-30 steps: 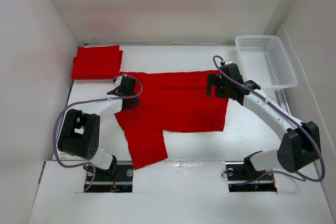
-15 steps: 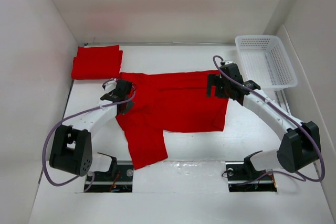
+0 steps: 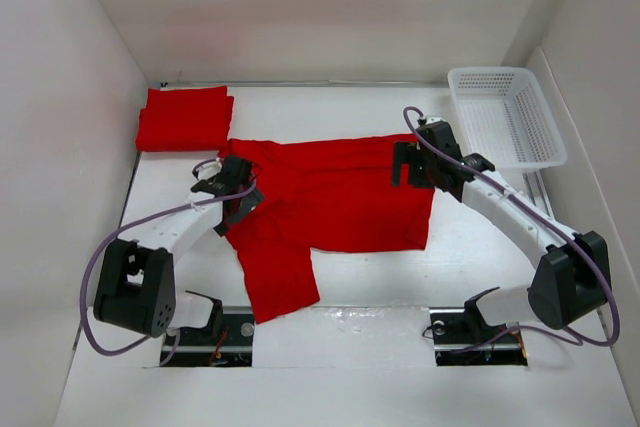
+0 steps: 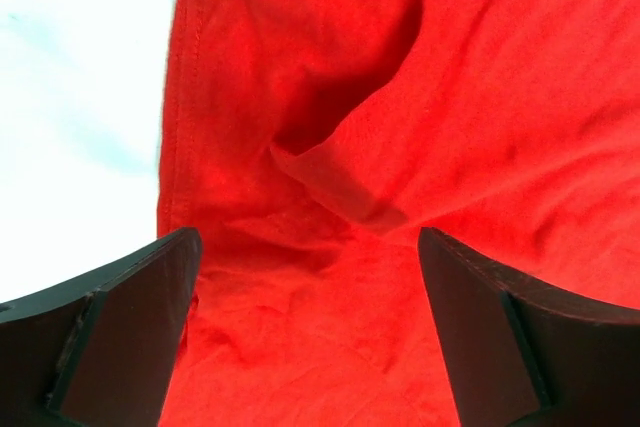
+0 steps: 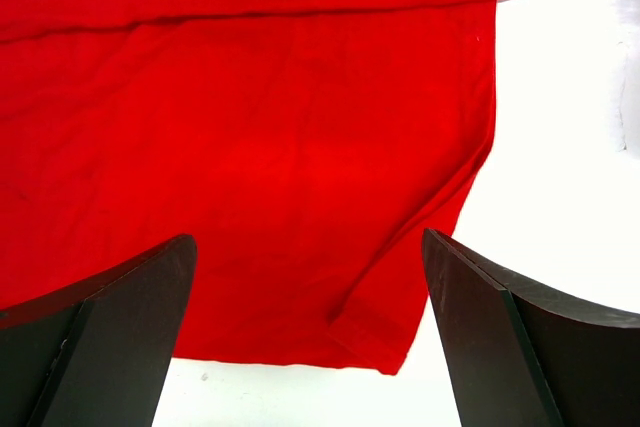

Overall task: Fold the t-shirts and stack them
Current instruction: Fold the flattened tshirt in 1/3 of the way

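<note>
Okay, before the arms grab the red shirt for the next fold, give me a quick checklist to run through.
1. The left gripper open above the spread t-shirt: ok.
2. The right gripper open, shirt edge in its view: ok.
3. Cloth flat under the left gripper: not ok, a crease is bunched there.
4. Either gripper touching cloth: cannot tell.
5. The folded t-shirt neat as stack base: ok.
6. The basket clear of the spread t-shirt: ok.
</note>
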